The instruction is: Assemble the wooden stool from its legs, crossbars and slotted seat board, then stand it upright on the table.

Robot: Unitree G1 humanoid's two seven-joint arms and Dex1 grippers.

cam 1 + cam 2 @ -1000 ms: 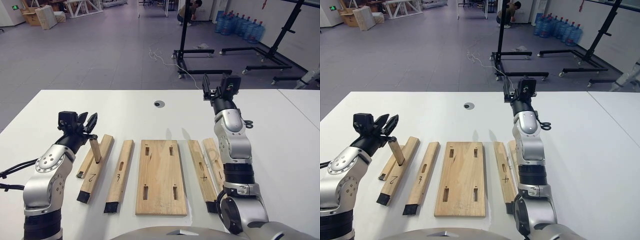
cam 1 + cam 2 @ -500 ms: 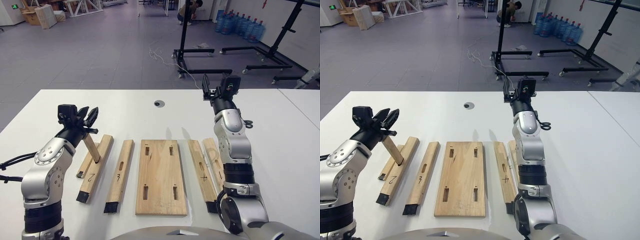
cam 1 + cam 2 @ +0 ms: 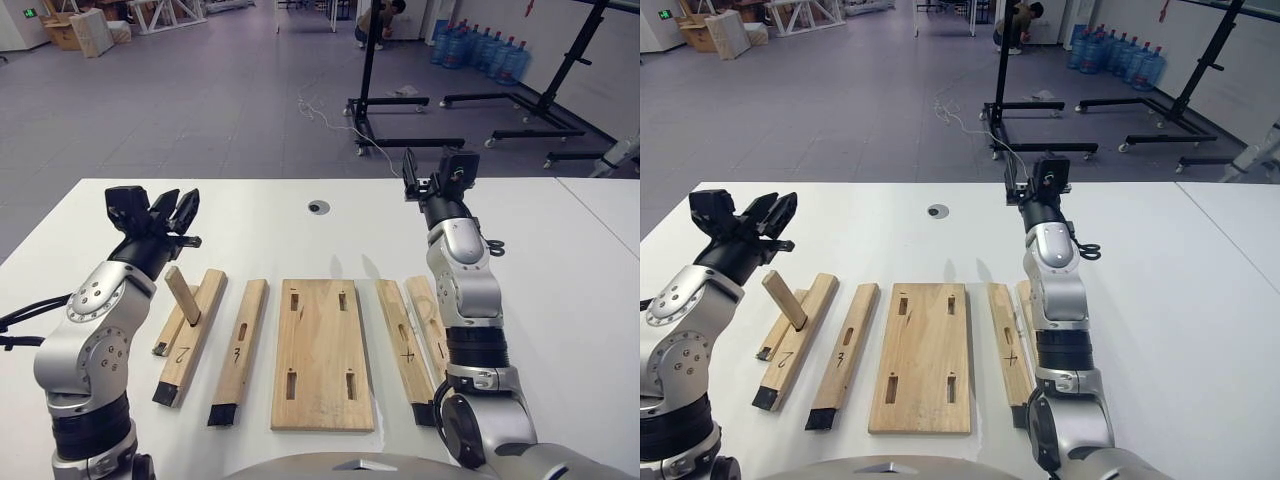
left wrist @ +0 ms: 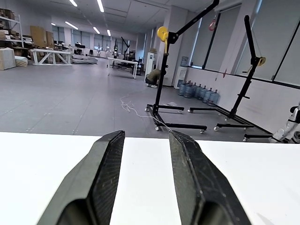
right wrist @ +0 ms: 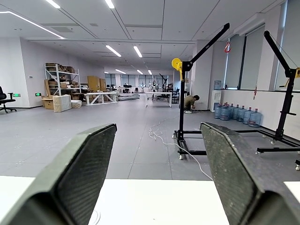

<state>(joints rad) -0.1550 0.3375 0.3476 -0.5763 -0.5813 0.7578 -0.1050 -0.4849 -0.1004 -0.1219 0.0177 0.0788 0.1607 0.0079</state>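
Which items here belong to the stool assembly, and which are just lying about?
Job:
slotted seat board
leg 2
leg 3
leg 4
fourth leg, rightmost
leaning crossbar in leg 2's slot
flat crossbar beside it

Lying about:
table grommet
wheeled black stands
water bottles

I have a white table (image 3: 585, 310) before me. In its middle the slotted seat board (image 3: 322, 352) lies flat, with its long side pointing away from me. To my left of it lie the inner left leg (image 3: 240, 345), then the outer left leg (image 3: 190, 345), and a thin stick (image 3: 168, 335) lies just beside that one, on its outer side. To my right lie the inner right leg (image 3: 403, 345) and the outer right leg (image 3: 426, 312), partly hidden by my arm. A round hole (image 3: 318, 208) sits near the far edge.
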